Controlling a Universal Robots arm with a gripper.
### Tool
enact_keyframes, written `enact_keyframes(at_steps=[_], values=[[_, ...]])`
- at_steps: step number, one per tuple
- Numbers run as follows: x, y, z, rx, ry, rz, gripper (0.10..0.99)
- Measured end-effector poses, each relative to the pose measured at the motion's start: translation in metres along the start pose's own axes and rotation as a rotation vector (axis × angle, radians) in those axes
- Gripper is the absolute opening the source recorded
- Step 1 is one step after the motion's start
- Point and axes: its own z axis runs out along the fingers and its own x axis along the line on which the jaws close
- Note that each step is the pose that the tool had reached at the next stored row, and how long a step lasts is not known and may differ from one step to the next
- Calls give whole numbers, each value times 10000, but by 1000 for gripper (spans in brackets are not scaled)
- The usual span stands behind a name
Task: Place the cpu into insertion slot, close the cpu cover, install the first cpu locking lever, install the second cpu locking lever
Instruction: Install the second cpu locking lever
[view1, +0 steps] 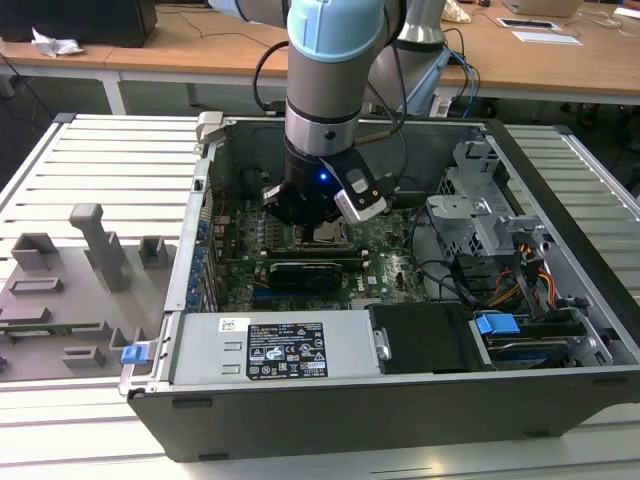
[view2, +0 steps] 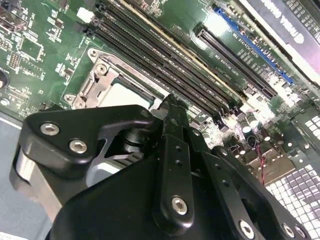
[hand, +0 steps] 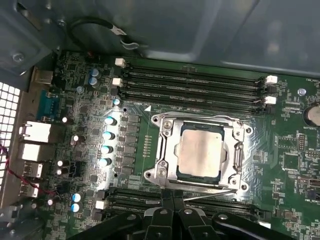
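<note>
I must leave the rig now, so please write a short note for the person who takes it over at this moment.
Gripper: black fingers together, holding nothing, at the socket's edge next to a thin metal lever rod.
Parts: the flat square silvery cpu sits in the black-rimmed insertion slot. The silver metal frame cpu cover lies flat around it.
Done: cpu placed, cover closed.
Left: the two locking levers. I cannot tell from the pictures if either one is latched.
</note>
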Motion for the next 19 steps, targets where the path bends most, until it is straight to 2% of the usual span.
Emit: enact_keyframes(at_steps=[3, 4, 5, 8, 13, 14, 19], values=[[4, -10, 81, -18, -2, 2, 106], [11, -12, 99, -57, -5, 2, 106], [21, -15, 104, -125, -14, -1, 106], [41, -38, 104, -199, -23, -3, 106], [79, -100, 104, -445, -52, -9, 106], [85, -134, 105, -590, -70, -13, 106], [142, -151, 132, -763, -110, -20, 106]])
